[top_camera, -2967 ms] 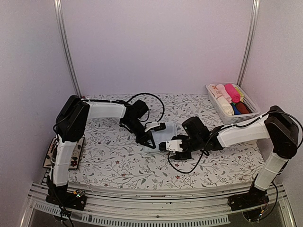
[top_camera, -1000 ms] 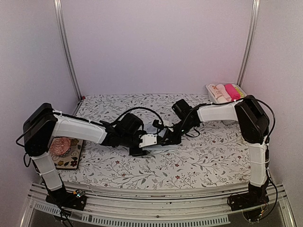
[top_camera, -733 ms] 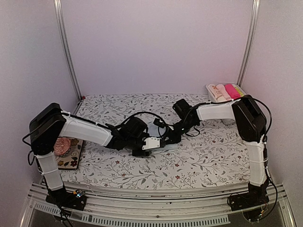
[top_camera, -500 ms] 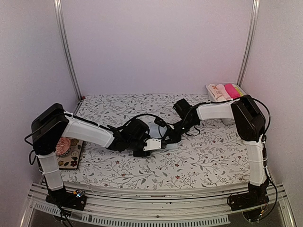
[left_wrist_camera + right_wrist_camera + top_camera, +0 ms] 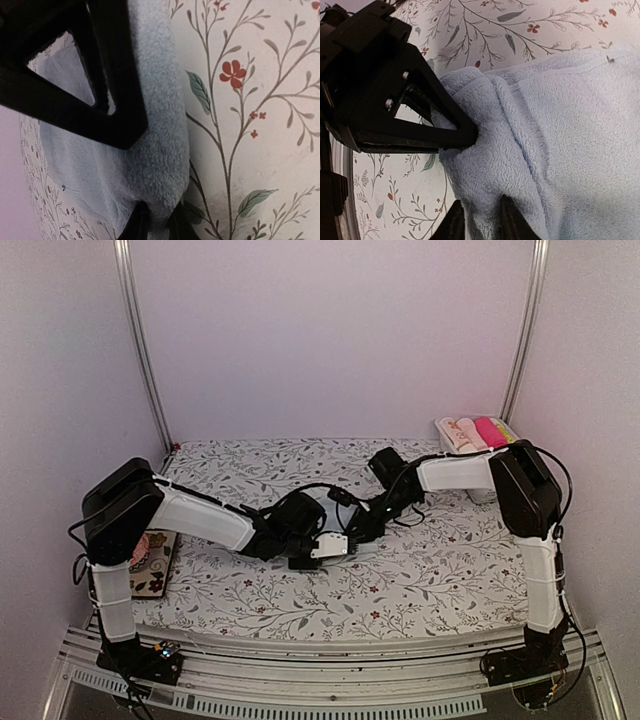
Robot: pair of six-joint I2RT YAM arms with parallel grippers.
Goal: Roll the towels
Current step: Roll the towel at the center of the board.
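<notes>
The light blue towel [image 5: 361,548] lies at the table's centre, mostly hidden under both grippers. In the left wrist view it [image 5: 160,150] is a thick folded edge on the floral cloth. My left gripper [image 5: 157,224] is shut on that edge. In the right wrist view the towel [image 5: 560,125] spreads to the right with a bunched fold. My right gripper [image 5: 480,220] is partly open around the fold, right beside the left gripper's black finger frame [image 5: 395,110]. Both grippers meet from opposite sides in the top view, left [image 5: 338,544] and right [image 5: 356,529]. A cream roll [image 5: 452,430] lies in the basket.
A white basket [image 5: 443,443] at the back right holds rolled cloths, among them pink [image 5: 468,430] and hot pink [image 5: 490,429]; my right arm hides part of it. A pink knitted lump [image 5: 138,545] sits on a patterned mat [image 5: 150,573] at the left edge.
My left arm has raised its elbow and its gripper has stayed in place on the towel. The right arm has moved over the table and its gripper has closed further. Only the left is pinched on the light blue towel.
</notes>
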